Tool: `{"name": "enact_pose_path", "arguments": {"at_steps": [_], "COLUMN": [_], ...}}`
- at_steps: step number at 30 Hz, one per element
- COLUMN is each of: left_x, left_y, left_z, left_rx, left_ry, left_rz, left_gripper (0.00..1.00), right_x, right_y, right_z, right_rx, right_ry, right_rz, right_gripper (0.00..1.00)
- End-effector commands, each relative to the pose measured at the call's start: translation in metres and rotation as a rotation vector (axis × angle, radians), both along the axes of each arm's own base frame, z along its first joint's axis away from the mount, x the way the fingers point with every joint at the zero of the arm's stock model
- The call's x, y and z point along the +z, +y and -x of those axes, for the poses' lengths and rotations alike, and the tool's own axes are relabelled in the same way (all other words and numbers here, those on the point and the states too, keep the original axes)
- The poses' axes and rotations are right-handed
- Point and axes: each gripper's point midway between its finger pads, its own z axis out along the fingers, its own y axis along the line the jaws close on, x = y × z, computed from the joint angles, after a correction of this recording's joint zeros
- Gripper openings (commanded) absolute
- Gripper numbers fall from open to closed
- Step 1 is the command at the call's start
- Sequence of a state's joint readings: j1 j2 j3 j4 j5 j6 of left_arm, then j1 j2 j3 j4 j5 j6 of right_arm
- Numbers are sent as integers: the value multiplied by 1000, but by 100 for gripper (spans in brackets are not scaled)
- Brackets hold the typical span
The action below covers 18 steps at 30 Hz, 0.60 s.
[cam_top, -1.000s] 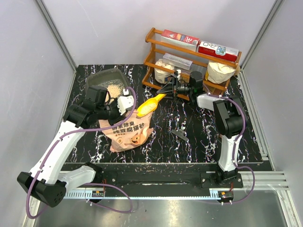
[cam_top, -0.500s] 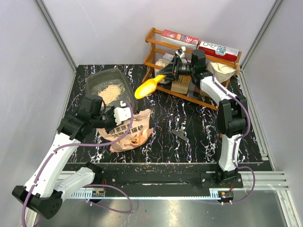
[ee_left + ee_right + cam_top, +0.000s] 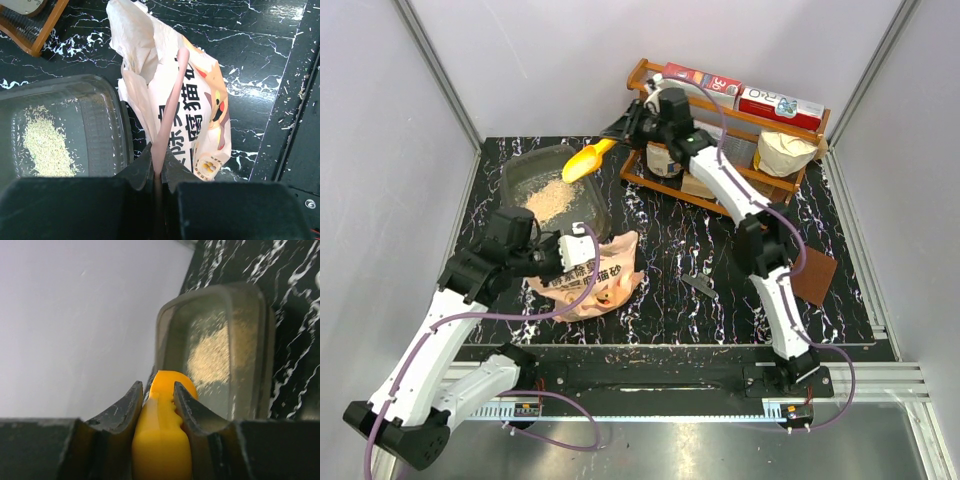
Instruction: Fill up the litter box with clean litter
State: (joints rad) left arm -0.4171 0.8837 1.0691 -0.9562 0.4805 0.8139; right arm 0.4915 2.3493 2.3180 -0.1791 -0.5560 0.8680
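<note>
The dark grey litter box [image 3: 520,168] sits at the back left with a pile of pale beige litter [image 3: 550,196] in it; it also shows in the left wrist view [image 3: 107,125] and the right wrist view [image 3: 250,295]. The pink cat-face bag [image 3: 605,280] stands in front of it. My left gripper [image 3: 560,262] is shut on the bag's top edge [image 3: 170,105]. My right gripper [image 3: 620,132] is shut on the handle of the yellow scoop [image 3: 582,162], whose bowl hangs over the box's far right corner [image 3: 167,385].
A wooden rack [image 3: 720,150] with boxes and white bags stands at the back right. A brown square pad [image 3: 815,278] lies at the right. A small dark strip [image 3: 698,287] lies mid-table. Grey walls close in both sides.
My right arm has swung the scoop left from the rack's front to over the litter box. The left gripper keeps hold of the bag and has shifted slightly.
</note>
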Motion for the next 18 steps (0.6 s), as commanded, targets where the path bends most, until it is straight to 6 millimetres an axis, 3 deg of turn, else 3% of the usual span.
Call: {"name": "enact_pose_path", "arguments": {"at_steps": [1,2,3,4,8,10,13,18], "left_x": [-2,-2,-1,0,1,1,2,3], "left_y": [6,7,7,7,9,9,10,10], "left_z": [13,13,14,15,20,22,24,25], "left_rx": [-8,-7,-7,-5,3,9,16,15], "left_ry": [6,3,5,-2,-6,2,7,10], "left_rz": [-4,-2,3,8,25,37,43,51], "left_gripper": [0,0,0,0,0,0,0,0], "right_x": [12,15,31,16,13,1,-3,8], "right_y": [8,9,17,19,35,46,64,89], "right_z": [-41,-45,-44,-53,-56,-56,-52,-39], "right_rx": [-262,-279,-294,-330,-335,-322,-291,-222], "right_ry": [-199,-256,-311,-322,-446,-475,-549,-659], "right_rz": [128,157,147,177,210,223,220,158], "right_gripper": [0,0,0,0,0,0,0,0]}}
